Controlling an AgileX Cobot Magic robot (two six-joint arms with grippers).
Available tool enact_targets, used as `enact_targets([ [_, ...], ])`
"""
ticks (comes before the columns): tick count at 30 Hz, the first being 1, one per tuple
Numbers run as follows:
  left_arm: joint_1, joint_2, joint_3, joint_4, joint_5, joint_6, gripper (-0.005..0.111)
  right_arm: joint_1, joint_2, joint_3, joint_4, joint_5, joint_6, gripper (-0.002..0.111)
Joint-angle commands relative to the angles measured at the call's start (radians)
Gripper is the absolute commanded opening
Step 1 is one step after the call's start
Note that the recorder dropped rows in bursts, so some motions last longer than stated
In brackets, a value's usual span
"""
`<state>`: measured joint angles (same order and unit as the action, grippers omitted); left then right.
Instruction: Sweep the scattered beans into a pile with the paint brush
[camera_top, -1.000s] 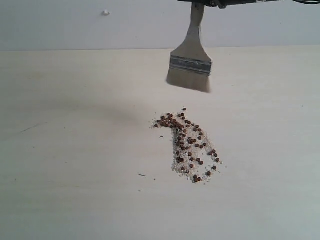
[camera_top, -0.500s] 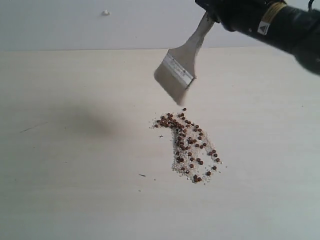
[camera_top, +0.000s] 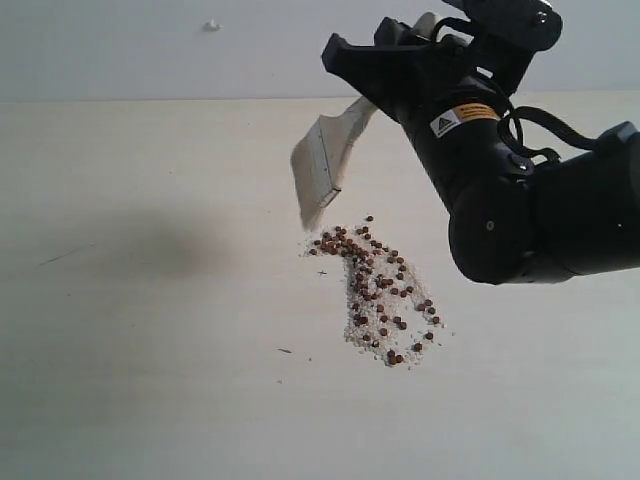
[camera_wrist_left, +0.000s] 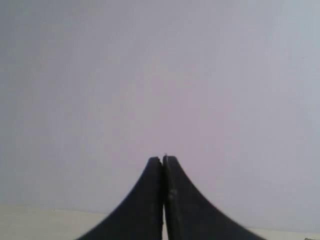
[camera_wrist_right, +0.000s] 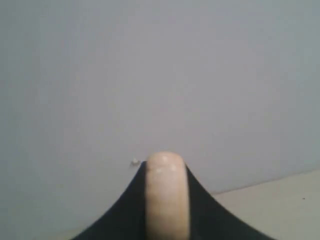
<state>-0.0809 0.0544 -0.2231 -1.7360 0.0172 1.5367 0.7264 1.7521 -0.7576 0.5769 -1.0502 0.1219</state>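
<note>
The right gripper (camera_top: 385, 62) is clamped on the pale handle of the paint brush (camera_top: 345, 128), whose rounded end pokes out between the black fingers in the right wrist view. The brush slants down toward the left of the exterior view, seen almost edge-on, with its silver ferrule (camera_top: 325, 158) above the off-white bristles (camera_top: 308, 198). The bristle tips sit just beside the far left corner of the beans (camera_top: 372, 285); whether they touch the table (camera_top: 140, 360) cannot be told. The beans and white grains lie in a loose, elongated band that runs from that corner toward the near right, ragged at its edges. Bare tabletop stretches wide to the left and toward the near edge, while the bulky right arm (camera_top: 520, 200) crowds the band's far right side. The left gripper (camera_wrist_left: 163, 167) points at a plain wall (camera_wrist_left: 150, 75), its jaws pressed together with nothing between them.
</note>
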Motion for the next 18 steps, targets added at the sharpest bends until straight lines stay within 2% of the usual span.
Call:
enact_targets([
  [1,0.002,-0.001,0.004,-0.008,0.002,0.003,0.000,0.005,-0.016,0.000,-0.054,0.130,0.000,0.000],
  [10,0.002,-0.001,0.004,-0.008,0.002,0.003,0.000,0.006,0.075,-0.009,0.218,0.074,0.102,0.000],
  [13,0.002,-0.001,0.004,-0.008,0.002,0.003,0.000,0.068,0.095,-0.015,0.375,-0.058,0.105,0.000],
  [14,0.002,-0.001,0.004,-0.008,0.002,0.003,0.000,0.102,0.097,-0.043,0.474,-0.089,0.019,0.000],
  [18,0.002,-0.001,0.004,-0.008,0.002,0.003,0.000,0.147,0.097,-0.122,0.542,-0.096,-0.202,0.000],
])
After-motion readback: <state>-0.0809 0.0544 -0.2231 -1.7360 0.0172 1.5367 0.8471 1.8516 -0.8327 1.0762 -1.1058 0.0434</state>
